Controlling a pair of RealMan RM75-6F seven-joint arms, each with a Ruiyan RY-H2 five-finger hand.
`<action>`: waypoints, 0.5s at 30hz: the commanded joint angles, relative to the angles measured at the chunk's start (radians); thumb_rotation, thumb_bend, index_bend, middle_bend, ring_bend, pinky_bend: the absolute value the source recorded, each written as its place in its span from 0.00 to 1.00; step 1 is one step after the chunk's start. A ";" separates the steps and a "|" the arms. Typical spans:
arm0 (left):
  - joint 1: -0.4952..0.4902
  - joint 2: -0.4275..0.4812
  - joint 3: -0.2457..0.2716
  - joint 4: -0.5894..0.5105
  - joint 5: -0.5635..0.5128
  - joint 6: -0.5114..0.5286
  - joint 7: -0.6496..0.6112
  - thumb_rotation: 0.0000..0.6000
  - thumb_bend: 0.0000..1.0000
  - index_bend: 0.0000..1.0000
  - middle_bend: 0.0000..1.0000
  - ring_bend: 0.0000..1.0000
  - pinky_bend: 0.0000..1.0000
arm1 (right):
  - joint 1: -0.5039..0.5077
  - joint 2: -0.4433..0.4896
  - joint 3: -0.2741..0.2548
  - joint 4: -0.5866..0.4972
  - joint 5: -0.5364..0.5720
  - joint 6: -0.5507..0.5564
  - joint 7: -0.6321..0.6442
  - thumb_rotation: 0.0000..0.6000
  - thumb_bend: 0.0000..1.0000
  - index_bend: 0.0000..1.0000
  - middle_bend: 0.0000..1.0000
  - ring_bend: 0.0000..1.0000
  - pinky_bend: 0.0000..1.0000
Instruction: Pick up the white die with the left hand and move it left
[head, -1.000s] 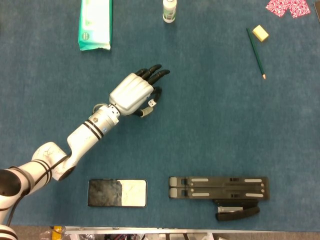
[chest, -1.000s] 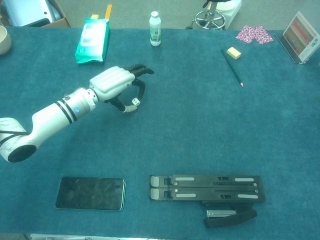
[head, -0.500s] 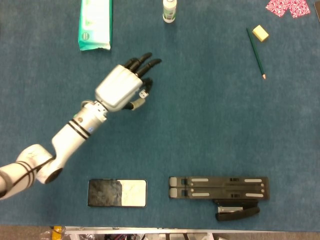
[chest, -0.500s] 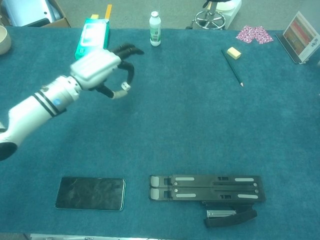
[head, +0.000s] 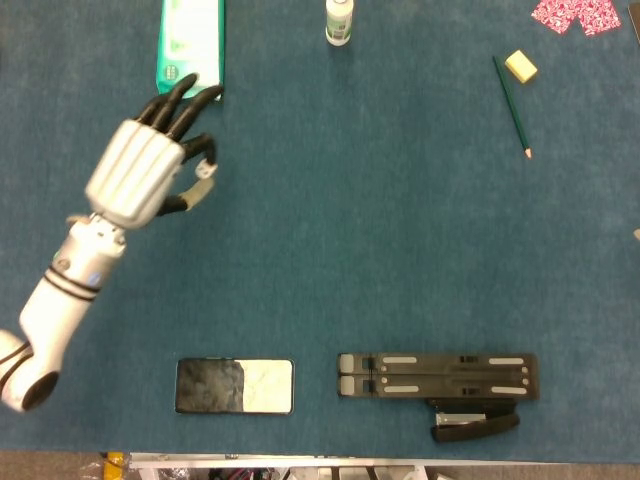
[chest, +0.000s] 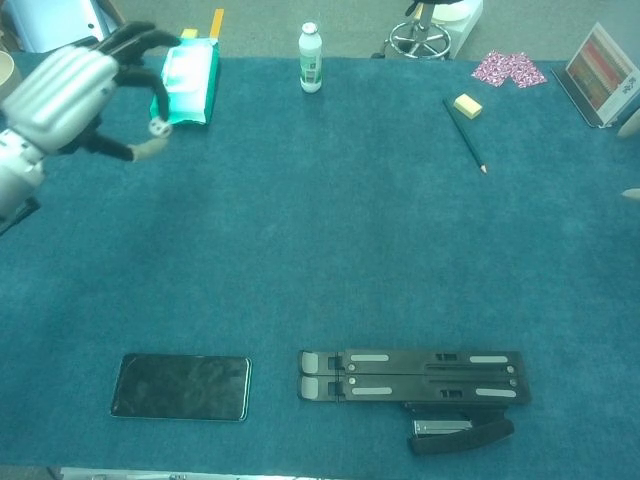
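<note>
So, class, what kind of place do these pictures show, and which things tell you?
Probably a lab or office workspace: a table under blue cloth with staged desk items, such as a pencil, a stapler and a smartphone, and a swivel chair base behind the table.

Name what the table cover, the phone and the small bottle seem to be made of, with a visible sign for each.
Table cover: probably felt or carpet-like cloth, matte and fuzzy.
Phone: apparently glass-fronted; its dark face reflects light.
Small bottle: likely plastic, smooth white with a cap.
</note>
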 joint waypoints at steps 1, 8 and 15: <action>0.038 0.007 0.016 -0.001 -0.003 0.025 -0.007 1.00 0.27 0.55 0.12 0.02 0.23 | 0.003 -0.003 0.000 0.001 0.003 -0.004 -0.004 1.00 0.00 0.40 0.31 0.26 0.31; 0.019 0.035 -0.063 -0.048 0.032 0.098 -0.006 1.00 0.27 0.55 0.13 0.02 0.24 | 0.007 -0.007 0.001 0.001 0.007 -0.009 -0.009 1.00 0.00 0.40 0.31 0.26 0.31; 0.059 0.162 -0.106 -0.297 0.023 0.158 0.068 1.00 0.27 0.33 0.09 0.01 0.25 | -0.002 -0.004 -0.005 0.006 0.003 -0.002 0.007 1.00 0.00 0.40 0.31 0.26 0.31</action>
